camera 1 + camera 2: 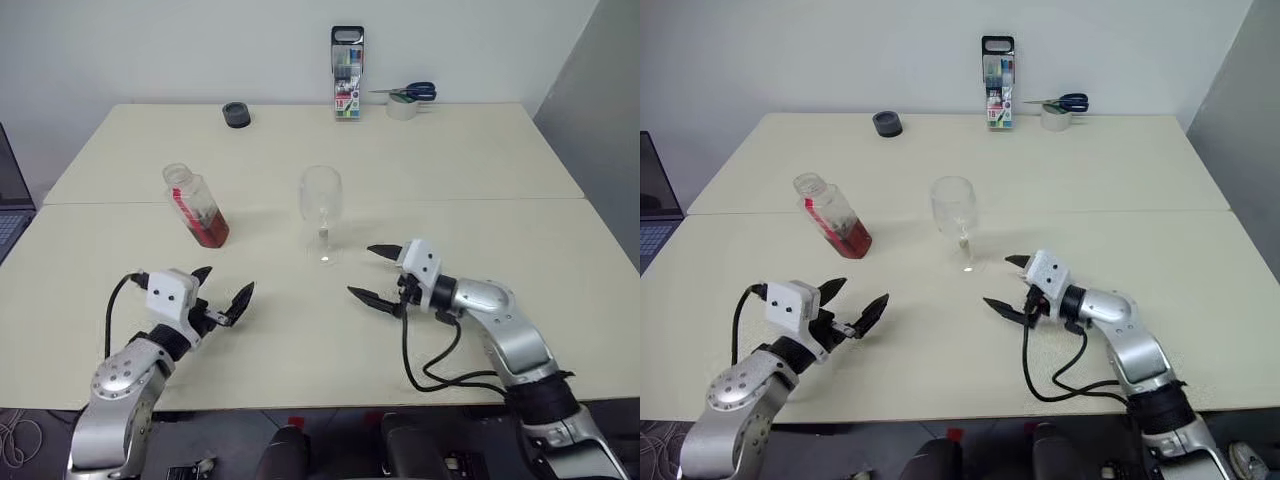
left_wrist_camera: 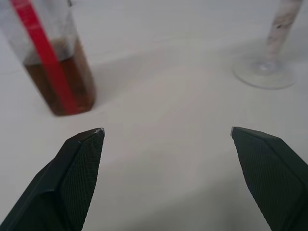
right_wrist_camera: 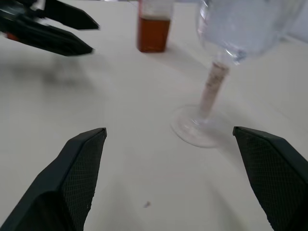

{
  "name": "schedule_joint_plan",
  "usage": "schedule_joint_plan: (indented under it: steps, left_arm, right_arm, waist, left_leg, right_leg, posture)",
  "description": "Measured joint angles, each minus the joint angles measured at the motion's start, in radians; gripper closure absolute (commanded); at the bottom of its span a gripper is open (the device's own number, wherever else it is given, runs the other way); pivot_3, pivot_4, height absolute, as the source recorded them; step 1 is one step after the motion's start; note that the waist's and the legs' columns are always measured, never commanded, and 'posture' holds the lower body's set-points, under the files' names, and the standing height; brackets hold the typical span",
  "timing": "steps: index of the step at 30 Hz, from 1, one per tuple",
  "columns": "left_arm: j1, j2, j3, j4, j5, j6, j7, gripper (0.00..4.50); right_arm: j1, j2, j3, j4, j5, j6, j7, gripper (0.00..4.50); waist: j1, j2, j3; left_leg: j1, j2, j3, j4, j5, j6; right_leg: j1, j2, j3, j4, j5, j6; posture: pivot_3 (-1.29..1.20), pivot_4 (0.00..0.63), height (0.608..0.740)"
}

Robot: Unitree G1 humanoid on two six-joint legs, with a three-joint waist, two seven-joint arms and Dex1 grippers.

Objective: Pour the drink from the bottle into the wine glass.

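Both claws, left (image 1: pixel 222 296) and right (image 1: pixel 375 274), gape empty; marker case (image 1: pixel 347 74) stands far back.

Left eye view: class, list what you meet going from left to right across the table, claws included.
Left claw → bottle → black cap → wine glass → marker case → right claw → tape roll with scissors.
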Motion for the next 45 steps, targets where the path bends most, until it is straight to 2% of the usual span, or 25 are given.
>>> schedule_joint_plan:
  steps: [6, 14, 30, 45]
  left_arm:
    - [-0.069, -0.002, 0.026, 0.082, -0.002, -0.01, 0.026, 0.0]
    - [-0.202, 0.06, 0.049, 0.212, -0.017, -0.019, -0.007, 0.0]
    - [-0.427, 0.101, 0.035, 0.491, 0.006, -0.096, -0.061, 0.0]
    - [-0.555, 0.119, 0.002, 0.677, 0.04, -0.164, -0.108, 0.0]
  right_arm:
    - [0.004, -0.049, -0.058, -0.195, 0.177, 0.203, 0.011, 0.01]
    - [0.004, -0.072, -0.068, -0.315, 0.267, 0.326, -0.03, 0.01]
    - [-0.008, -0.074, -0.07, -0.331, 0.311, 0.358, -0.098, 0.01]
    - [-0.037, -0.075, -0.078, -0.356, 0.363, 0.384, -0.124, 0.01]
  waist:
    - [0.008, -0.001, 0.0]
    - [0.01, -0.001, -0.001]
    - [0.012, -0.001, -0.001]
    - [0.012, -0.002, -0.001]
  left_leg:
    - [0.0, 0.0, 0.0, 0.0, 0.0, 0.0]
    - [0.0, -0.001, 0.0, 0.0, 0.0, 0.0]
    - [0.0, -0.001, 0.0, 0.0, 0.001, -0.001]
    - [-0.001, -0.001, -0.001, 0.001, 0.001, -0.002]
  right_leg:
    - [0.001, 0.0, -0.001, 0.0, 0.0, 0.0]
    - [0.001, 0.0, -0.001, -0.001, 0.0, 0.0]
    - [0.001, 0.0, -0.001, -0.001, 0.0, 0.0]
    - [0.0, 0.0, -0.002, -0.001, 0.0, 0.0]
  posture:
    - [0.0, 0.15, 0.74]
    - [0.0, 0.15, 0.74]
    - [0.0, 0.15, 0.74]
    - [0.0, 0.15, 0.74]
